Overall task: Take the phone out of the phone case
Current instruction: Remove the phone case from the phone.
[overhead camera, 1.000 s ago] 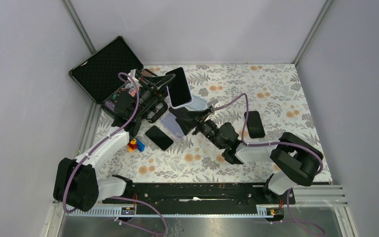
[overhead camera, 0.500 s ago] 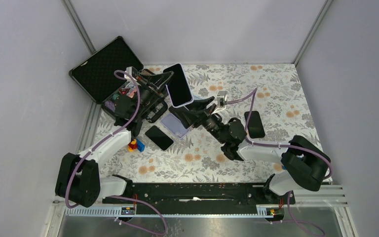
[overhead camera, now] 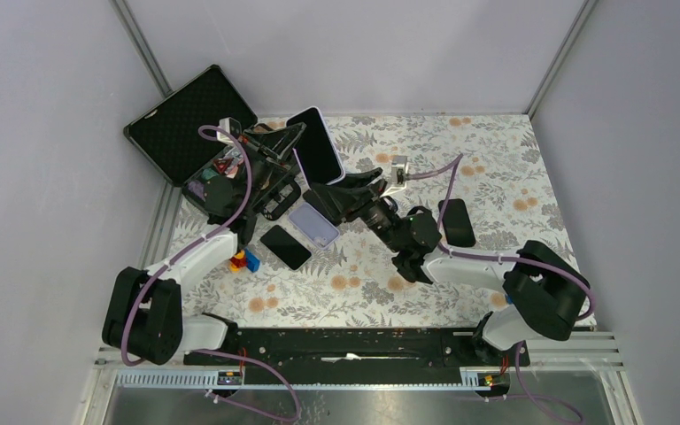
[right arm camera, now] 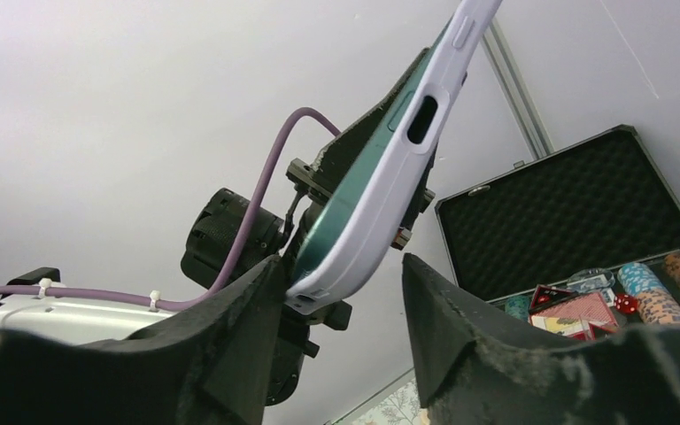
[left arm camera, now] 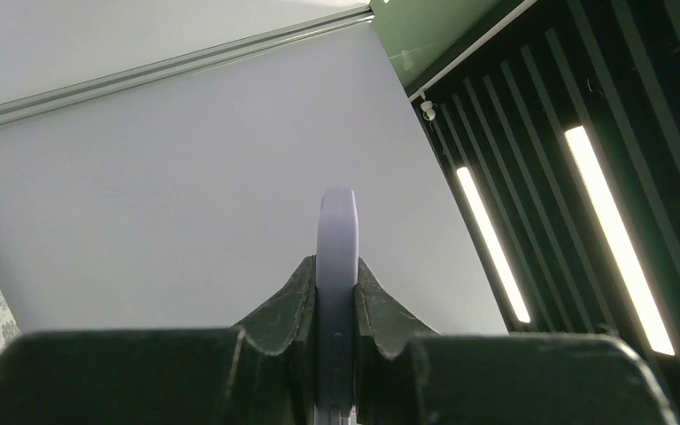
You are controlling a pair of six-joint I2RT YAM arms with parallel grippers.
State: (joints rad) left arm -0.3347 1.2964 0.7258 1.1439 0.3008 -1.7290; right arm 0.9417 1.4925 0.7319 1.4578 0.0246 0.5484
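Note:
My left gripper (overhead camera: 290,142) is shut on a phone in a lilac case (overhead camera: 315,146) and holds it up above the table, tilted. In the left wrist view the case's lilac edge (left arm camera: 337,266) stands upright between my two fingers. My right gripper (overhead camera: 347,188) is open and points up at the phone from below and to the right. In the right wrist view the cased phone (right arm camera: 390,168) hangs above my open fingers, its lower corner close to my left finger (right arm camera: 248,305); whether they touch I cannot tell.
A lilac case or phone (overhead camera: 313,224) and a black phone (overhead camera: 285,247) lie flat on the floral table. Another black phone (overhead camera: 457,222) lies to the right. An open black case with poker chips (overhead camera: 186,124) stands at the back left. Small coloured blocks (overhead camera: 243,260) lie near the left arm.
My left gripper still holds the cased phone up. My right gripper has risen further and swung up toward the phone's lower end.

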